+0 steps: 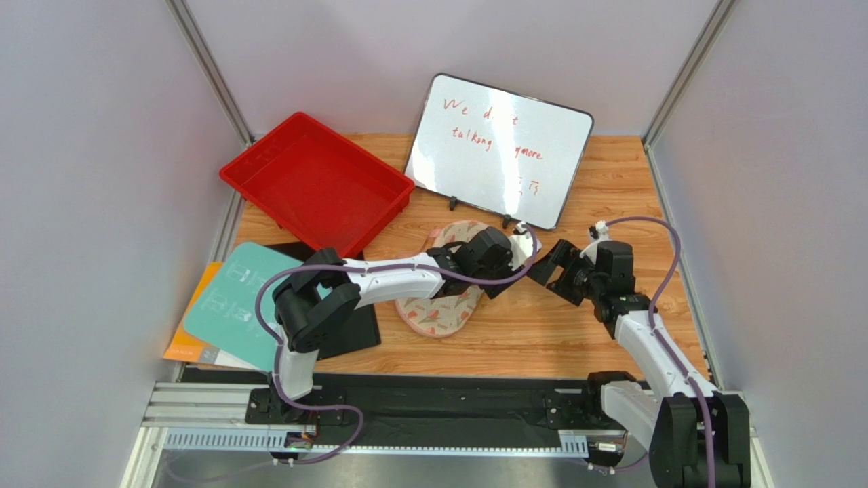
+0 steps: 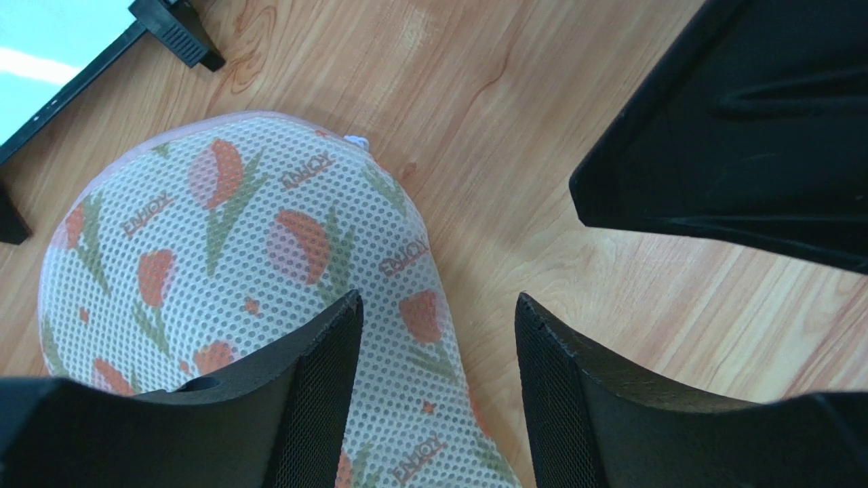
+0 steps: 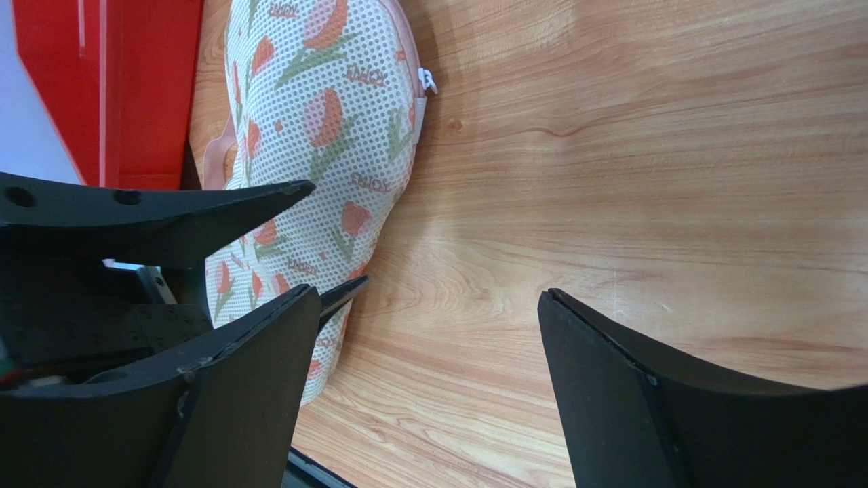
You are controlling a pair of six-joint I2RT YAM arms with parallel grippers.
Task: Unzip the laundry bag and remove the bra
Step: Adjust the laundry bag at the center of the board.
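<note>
Barely started: the laundry bag (image 2: pixel 224 234) lies mid-table (image 1: pixel 611 173), looks still zipped, no bra in sight. The left gripper (image 2: pixel 438 305) hangs half-spread over the bag's right edge, gripping nothing. The right gripper (image 3: pixel 428 295) gapes wide over bare wood just right of it.

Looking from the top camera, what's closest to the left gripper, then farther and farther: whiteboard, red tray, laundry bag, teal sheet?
Starting from the left gripper:
1. laundry bag, right beneath it.
2. whiteboard, just behind.
3. red tray, back left.
4. teal sheet, far left.
</note>
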